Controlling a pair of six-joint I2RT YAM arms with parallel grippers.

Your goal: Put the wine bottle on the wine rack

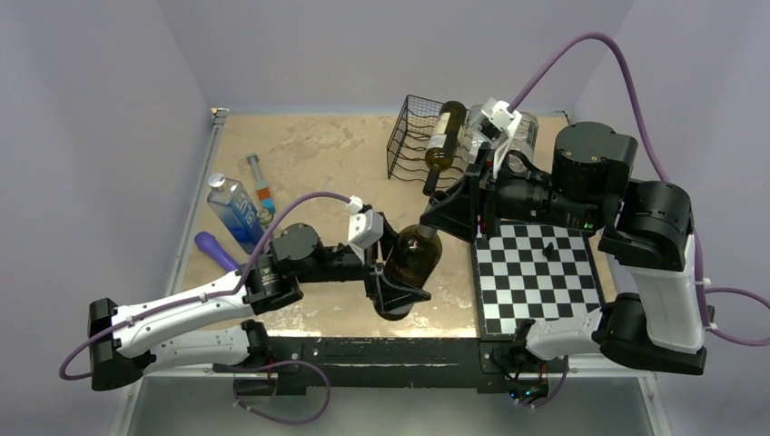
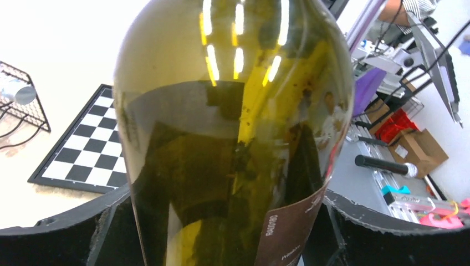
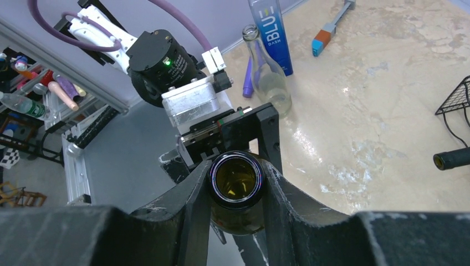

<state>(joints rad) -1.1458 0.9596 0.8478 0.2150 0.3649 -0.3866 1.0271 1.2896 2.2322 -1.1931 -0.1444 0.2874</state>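
Note:
The wine bottle (image 1: pixel 413 259), dark olive glass with a brown label, hangs above the table between both arms. My left gripper (image 1: pixel 399 280) clasps its wide body; in the left wrist view the bottle (image 2: pixel 233 138) fills the space between the fingers (image 2: pixel 113 227), with no gap showing on either side. My right gripper (image 1: pixel 445 218) is shut on the neck, and the open mouth (image 3: pixel 235 180) is pinched between its fingers (image 3: pixel 197 205). The black wire wine rack (image 1: pixel 409 136) stands at the back, beyond the right gripper, with another dark bottle (image 1: pixel 445 136) lying in it.
A chessboard (image 1: pixel 536 272) with one black piece (image 1: pixel 547 247) lies under the right arm. At the left stand a blue water bottle (image 1: pixel 234 211), a clear glass bottle (image 3: pixel 266 72), a purple object (image 1: pixel 216 250) and a grey tool (image 1: pixel 261 186).

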